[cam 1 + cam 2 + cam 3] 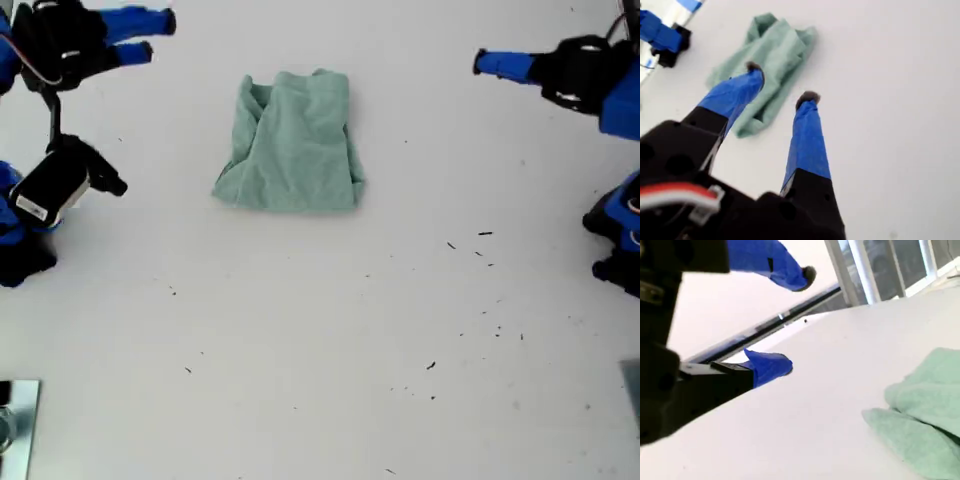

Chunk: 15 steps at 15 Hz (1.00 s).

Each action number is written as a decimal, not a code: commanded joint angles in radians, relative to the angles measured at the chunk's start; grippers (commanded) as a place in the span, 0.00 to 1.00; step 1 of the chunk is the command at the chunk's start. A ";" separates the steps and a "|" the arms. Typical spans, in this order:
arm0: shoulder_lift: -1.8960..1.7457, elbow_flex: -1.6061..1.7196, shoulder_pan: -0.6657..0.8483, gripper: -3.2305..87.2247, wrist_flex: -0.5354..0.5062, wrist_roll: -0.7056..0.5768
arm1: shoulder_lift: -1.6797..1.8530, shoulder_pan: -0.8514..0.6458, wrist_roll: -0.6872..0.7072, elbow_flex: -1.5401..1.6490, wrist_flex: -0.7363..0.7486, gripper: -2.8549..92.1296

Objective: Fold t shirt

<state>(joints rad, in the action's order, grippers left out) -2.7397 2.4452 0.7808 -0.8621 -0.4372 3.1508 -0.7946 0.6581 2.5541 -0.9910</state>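
The pale green t shirt [293, 143] lies crumpled in a rough folded bundle on the white table, upper middle of the exterior view. It also shows in the first wrist view [771, 60] and the second wrist view [925, 415]. My first gripper [782, 82] is open and holds nothing. It hovers short of the shirt, at the exterior view's upper right [478, 64]. My second gripper [796, 320] is half open and empty, off to the side of the shirt. It sits in the exterior view's upper left [160, 36]. Neither gripper touches the cloth.
Small dark specks [484, 234] dot the white table [320, 330] at the exterior view's right. A metallic object [16, 425] sits at that view's lower left corner. The arm bases stand at that view's left [20, 230] and right [620, 240] edges.
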 commanded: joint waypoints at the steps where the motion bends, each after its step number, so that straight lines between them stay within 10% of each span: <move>1: -0.304 0.258 -0.178 0.07 0.132 0.035 | 0.239 0.078 -0.035 0.126 -0.133 0.18; 3: -0.865 0.617 -0.308 0.04 0.086 0.176 | 0.350 0.133 -0.109 0.241 -0.264 0.08; 9: -0.861 0.793 -0.442 0.09 -0.169 0.287 | 0.353 0.202 -0.388 0.551 -0.339 0.06; 12: -0.864 0.788 -0.445 0.09 -0.170 0.287 | 0.353 0.184 0.057 0.554 -0.342 0.06; 15: -0.864 0.788 -0.445 0.10 -0.170 0.287 | 0.353 0.187 0.081 0.551 -0.348 0.06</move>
<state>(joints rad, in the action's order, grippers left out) -3.5957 3.2260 0.3497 -1.0308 -0.1442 3.4944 -0.5998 0.7102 3.0450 -1.3330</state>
